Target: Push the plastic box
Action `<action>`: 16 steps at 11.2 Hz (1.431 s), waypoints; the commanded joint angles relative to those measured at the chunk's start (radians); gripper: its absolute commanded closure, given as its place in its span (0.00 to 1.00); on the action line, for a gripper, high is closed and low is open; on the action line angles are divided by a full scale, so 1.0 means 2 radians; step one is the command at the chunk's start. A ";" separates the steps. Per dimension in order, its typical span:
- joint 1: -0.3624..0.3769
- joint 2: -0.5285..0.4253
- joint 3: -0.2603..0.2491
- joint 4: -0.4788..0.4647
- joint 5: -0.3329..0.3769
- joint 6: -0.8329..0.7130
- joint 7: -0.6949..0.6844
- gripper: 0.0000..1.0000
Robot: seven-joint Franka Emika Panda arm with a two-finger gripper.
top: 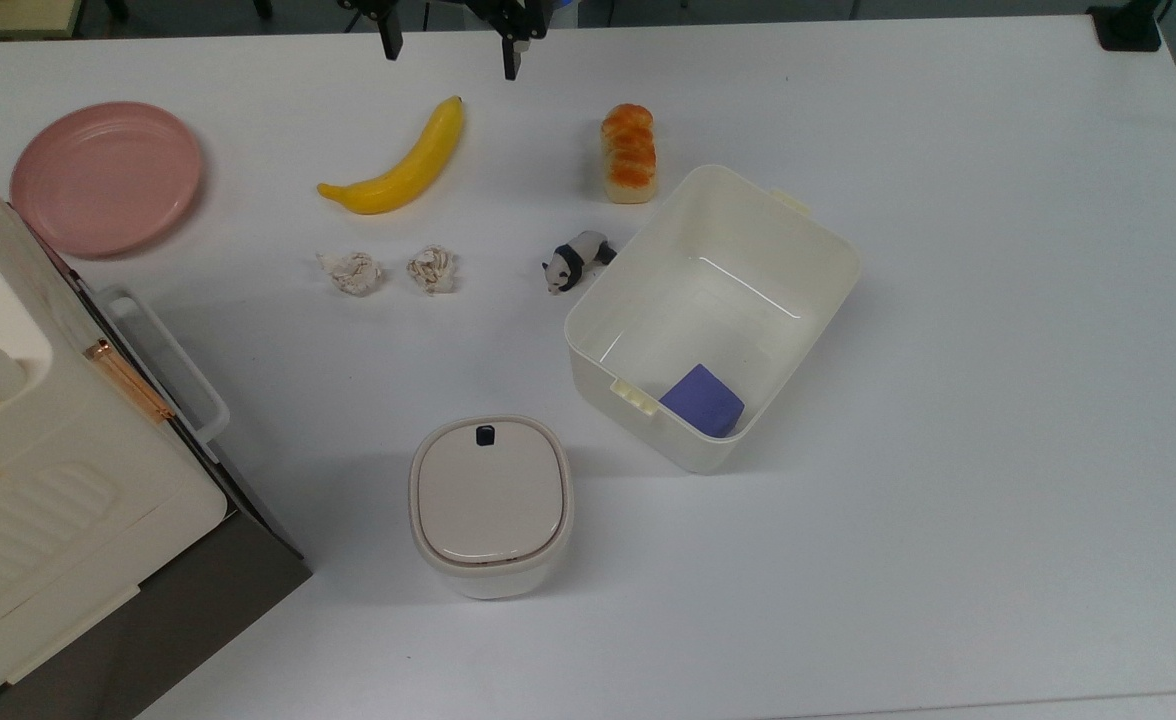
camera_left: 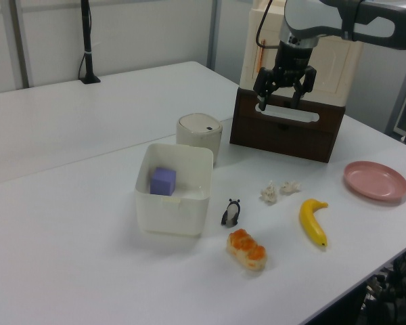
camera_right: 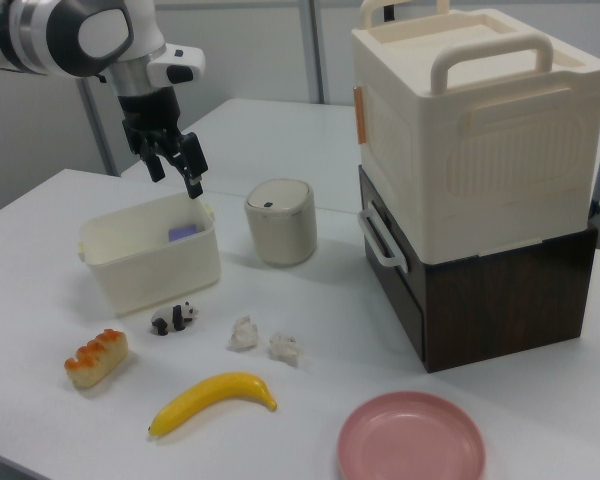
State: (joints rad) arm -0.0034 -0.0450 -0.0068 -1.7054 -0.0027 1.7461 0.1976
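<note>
Nearest in the right view lay the pink plate (camera_right: 411, 439) and the banana (camera_right: 212, 398), then the bread roll (camera_right: 96, 357), two crumpled paper balls (camera_right: 244, 333) and the toy panda (camera_right: 173, 318). Behind them the plastic box (camera_right: 150, 252) sat on the white table (camera_right: 310, 330), skewed, holding a purple block (top: 702, 400), with the panda just beside one wall and the lidded bin (camera_right: 280, 221) near it. Nearer than the box and apart from it, the gripper (camera_right: 177, 166) hung above the table, fingers spread wide and holding nothing. How high it hung was hard to judge. A push toward the panda's side would probably sweep the toy along; a high contact on the rim might tip the light tub instead of sliding it.
</note>
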 commanded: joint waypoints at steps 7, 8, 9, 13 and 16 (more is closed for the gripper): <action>0.012 -0.006 -0.020 0.005 0.017 -0.012 -0.051 0.00; 0.013 -0.006 -0.017 0.004 0.017 -0.012 -0.052 0.00; 0.017 -0.006 -0.016 0.004 0.017 -0.012 -0.053 0.00; 0.019 -0.006 -0.015 -0.006 0.016 -0.012 -0.088 0.00; 0.019 -0.004 -0.010 -0.025 0.011 -0.035 -0.284 0.00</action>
State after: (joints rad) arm 0.0224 -0.0431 -0.0240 -1.7217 0.0048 1.7298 -0.1116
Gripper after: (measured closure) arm 0.000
